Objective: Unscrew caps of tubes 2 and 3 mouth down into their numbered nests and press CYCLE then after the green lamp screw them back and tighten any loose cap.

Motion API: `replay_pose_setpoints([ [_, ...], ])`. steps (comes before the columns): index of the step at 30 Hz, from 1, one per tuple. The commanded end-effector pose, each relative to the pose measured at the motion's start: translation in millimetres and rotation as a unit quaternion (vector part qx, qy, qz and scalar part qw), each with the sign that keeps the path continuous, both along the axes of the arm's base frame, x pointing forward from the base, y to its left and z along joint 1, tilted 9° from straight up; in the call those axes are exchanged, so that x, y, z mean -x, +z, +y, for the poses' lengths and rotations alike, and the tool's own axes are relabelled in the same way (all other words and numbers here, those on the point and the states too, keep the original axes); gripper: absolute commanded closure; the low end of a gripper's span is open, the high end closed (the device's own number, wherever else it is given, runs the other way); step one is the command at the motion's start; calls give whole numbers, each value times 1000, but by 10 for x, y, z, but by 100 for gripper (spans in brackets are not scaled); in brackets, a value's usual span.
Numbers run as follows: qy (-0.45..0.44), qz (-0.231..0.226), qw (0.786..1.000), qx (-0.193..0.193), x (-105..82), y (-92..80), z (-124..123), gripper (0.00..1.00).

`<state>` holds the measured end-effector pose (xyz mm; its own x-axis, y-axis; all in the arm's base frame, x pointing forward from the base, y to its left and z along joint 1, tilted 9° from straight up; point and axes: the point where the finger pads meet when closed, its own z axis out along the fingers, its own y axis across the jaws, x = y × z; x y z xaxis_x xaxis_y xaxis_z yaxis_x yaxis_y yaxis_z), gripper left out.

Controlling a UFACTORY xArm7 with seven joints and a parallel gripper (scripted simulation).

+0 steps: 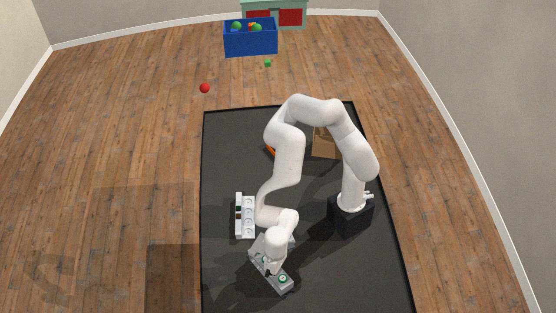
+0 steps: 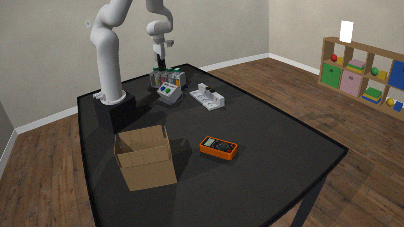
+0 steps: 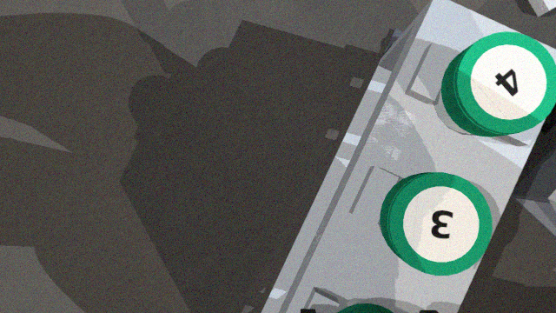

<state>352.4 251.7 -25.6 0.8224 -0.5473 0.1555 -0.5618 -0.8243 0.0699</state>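
Note:
The decapping station [image 2: 167,77] stands at the far side of the table and holds four tubes with green caps. My gripper [image 2: 161,66] points straight down over it and is shut on the cap of tube 2, which still sits on its tube; the fingers hide most of it. Cap 1 [image 2: 155,68], cap 3 [image 2: 169,69] and cap 4 [image 2: 177,69] are on their tubes. In the wrist view I see cap 3 [image 3: 439,223], cap 4 [image 3: 504,83] and the rim of cap 2 [image 3: 364,309] at the bottom edge. From above, my gripper [image 1: 268,273] is next to cap 1 [image 1: 282,278].
The key housing [image 2: 169,93] with the blue CYCLE key [image 2: 162,88] and green READY key [image 2: 167,90] stands in front of the station. The cap tray [image 2: 207,98] with empty nests and unlit lamps [image 2: 210,89] lies to its right. A cardboard box [image 2: 144,158] and an orange multimeter [image 2: 218,147] sit nearer.

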Motion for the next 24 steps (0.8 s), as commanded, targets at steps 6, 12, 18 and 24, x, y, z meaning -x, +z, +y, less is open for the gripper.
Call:
replay_pose_setpoints([
  [6,171,39,984,9,-13,16,13,100],
  [12,171,39,984,9,-13,16,13,54],
  [18,171,39,984,9,-13,16,13,54],
  [24,130,33,991,6,-14,15,13,54],
])
